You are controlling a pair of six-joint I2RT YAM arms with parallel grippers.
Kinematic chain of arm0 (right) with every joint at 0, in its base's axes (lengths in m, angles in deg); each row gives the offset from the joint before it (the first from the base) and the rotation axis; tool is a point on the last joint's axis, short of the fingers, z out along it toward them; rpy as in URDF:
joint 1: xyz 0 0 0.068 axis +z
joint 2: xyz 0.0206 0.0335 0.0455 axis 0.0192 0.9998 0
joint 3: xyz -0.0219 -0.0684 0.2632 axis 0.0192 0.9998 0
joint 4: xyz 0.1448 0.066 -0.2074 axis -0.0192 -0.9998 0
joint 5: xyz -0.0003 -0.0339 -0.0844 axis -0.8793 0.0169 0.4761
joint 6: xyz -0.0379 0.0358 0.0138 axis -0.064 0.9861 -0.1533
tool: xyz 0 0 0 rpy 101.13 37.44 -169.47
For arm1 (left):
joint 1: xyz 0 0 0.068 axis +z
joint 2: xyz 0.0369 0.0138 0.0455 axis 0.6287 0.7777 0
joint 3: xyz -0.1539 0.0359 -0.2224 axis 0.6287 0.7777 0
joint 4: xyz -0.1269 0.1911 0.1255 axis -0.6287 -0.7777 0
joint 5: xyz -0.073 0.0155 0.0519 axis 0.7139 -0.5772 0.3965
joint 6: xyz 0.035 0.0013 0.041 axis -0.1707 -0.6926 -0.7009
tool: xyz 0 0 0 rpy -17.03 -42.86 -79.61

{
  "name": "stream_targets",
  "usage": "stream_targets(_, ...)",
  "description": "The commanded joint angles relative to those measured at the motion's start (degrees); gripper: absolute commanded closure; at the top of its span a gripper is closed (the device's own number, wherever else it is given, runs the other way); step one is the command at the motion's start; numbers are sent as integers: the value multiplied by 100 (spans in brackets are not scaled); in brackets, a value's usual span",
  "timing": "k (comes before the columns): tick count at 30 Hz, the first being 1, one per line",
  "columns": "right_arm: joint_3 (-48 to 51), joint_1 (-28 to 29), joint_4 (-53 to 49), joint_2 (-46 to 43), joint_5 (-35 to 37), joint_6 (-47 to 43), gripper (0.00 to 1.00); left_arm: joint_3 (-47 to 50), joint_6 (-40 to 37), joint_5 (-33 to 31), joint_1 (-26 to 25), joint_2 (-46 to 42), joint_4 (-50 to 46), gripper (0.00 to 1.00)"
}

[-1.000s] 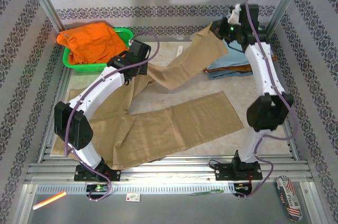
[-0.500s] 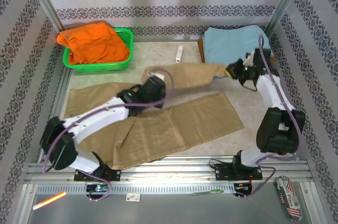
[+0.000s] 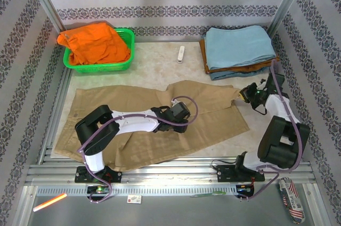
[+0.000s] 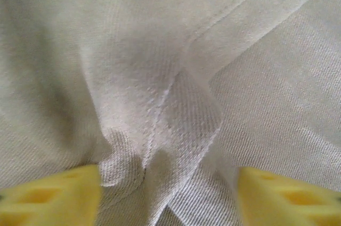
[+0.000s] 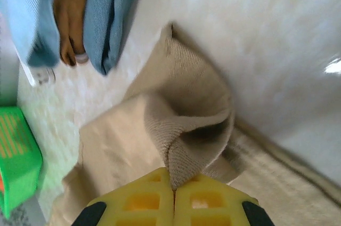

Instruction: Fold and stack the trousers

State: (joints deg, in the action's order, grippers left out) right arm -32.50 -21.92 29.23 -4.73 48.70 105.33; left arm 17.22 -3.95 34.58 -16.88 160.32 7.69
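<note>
Your left hand (image 4: 169,196) sits low on the trousers (image 3: 112,101). Its fingers (image 4: 50,194) are spread wide, with a creased seam between them and nothing gripped. Your right hand (image 5: 173,198) is pinched tight on a leg end of the trousers, and a fold of tan cloth rises just ahead of its fingertips. The trousers lie spread on the bench (image 3: 160,63) under and between both hands. A folded blue pile (image 3: 237,45) lies beyond the right hand.

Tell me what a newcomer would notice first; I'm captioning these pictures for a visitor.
The khaki trousers sprawl across the middle of the table, the right gripper pinching a fold at their right edge, the left gripper open above the cloth. A bright orange garment fills the green basket at the far left.
</note>
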Motion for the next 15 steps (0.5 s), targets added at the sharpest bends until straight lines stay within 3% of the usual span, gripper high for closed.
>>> stream_targets(1, 17, -217, -16, -144, 320, -125, 93, -171, -242, -236, 193, -628, -452, 0)
stream_targets(3, 73, -308, 19, -186, 184, -98, 84, -87, -344, -317, 491, -1032, -650, 0)
stream_targets(5, 128, -272, -34, -354, 265, -109, 64, 15, -354, -458, 993, -1419, -922, 0)
stream_targets(7, 135, -196, -189, -625, 444, -162, 54, 203, -200, -194, 1817, -1733, -1000, 0)
stream_targets(12, 126, 282, -445, -1294, 792, -134, 50, 283, -14, -106, 3233, -1418, -917, 3)
stream_targets(15, 238, 1177, -297, -1538, 897, 29, 51, 215, 329, -163, 3600, -836, -817, 5)
